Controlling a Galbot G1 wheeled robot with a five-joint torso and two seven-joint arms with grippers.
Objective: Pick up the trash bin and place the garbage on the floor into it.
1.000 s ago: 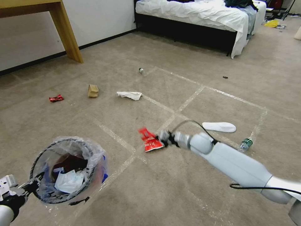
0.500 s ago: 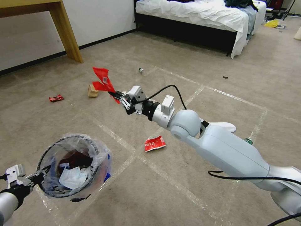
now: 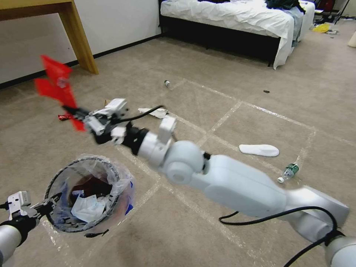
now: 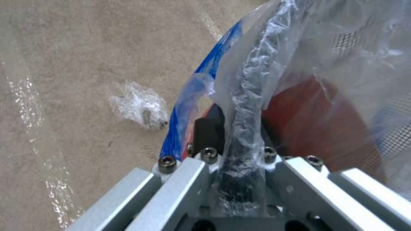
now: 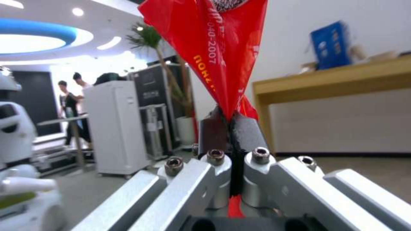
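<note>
Two clamps — right gripper [image 5: 231, 128] pinches wrapper [image 5: 214, 48]

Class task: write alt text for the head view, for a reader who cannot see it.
The right gripper holds a red wrapper in the air, above and beyond the trash bin, which the left gripper holds by its rim. Tissue, a bottle and a white slipper lie on the taped carpet floor.

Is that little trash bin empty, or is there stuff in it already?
Not empty. The trash bin, held by the left gripper, has crumpled white tissue inside its liner.
</note>
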